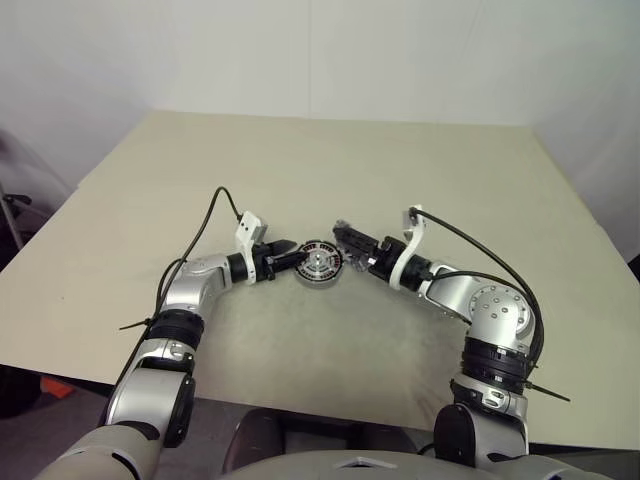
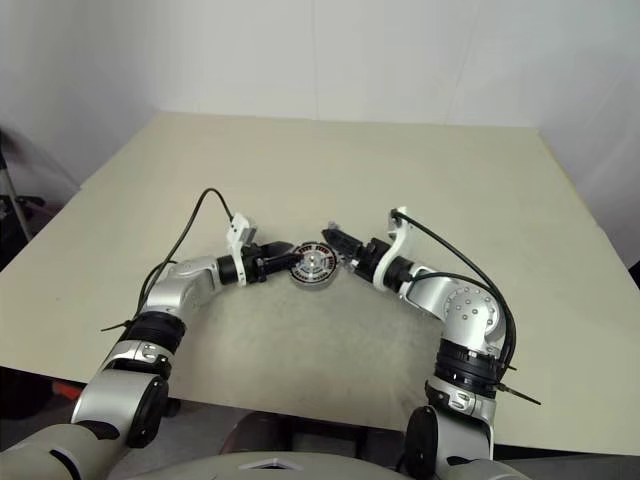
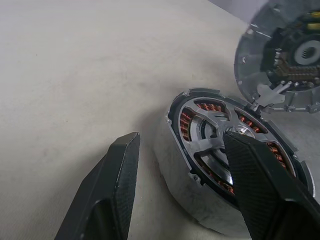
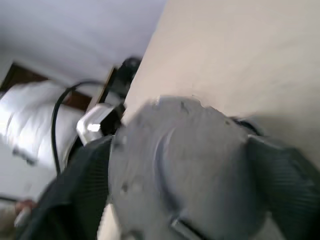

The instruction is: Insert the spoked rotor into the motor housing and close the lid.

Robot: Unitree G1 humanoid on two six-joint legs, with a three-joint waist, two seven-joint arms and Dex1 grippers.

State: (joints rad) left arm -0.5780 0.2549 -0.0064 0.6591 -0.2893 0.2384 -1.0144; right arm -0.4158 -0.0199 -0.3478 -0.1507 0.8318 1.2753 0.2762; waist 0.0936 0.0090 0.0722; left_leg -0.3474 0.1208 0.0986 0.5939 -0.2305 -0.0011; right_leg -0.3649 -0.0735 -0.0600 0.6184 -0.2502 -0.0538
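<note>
the left claw (image 3: 180,190) grips the motor housing (image 3: 200,200), with the spoked rotor (image 3: 220,135) inside. the right claw (image 4: 190,180) holds the lid (image 4: 180,170) at 3 o'clock of the housing, just beside it above the table (image 1: 300,170).

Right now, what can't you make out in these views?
- Lid: right wrist view, blurred, its ribs unreadable; in the left wrist view the frame edge cuts it off.
- Rotor seating in the housing: the left gripper's finger covers part of it.
- Head views: the coils too small to count.

Rotor (image 3: 220,137) shiny metal; coils copper; table (image 1: 300,170) matt beige.
</note>
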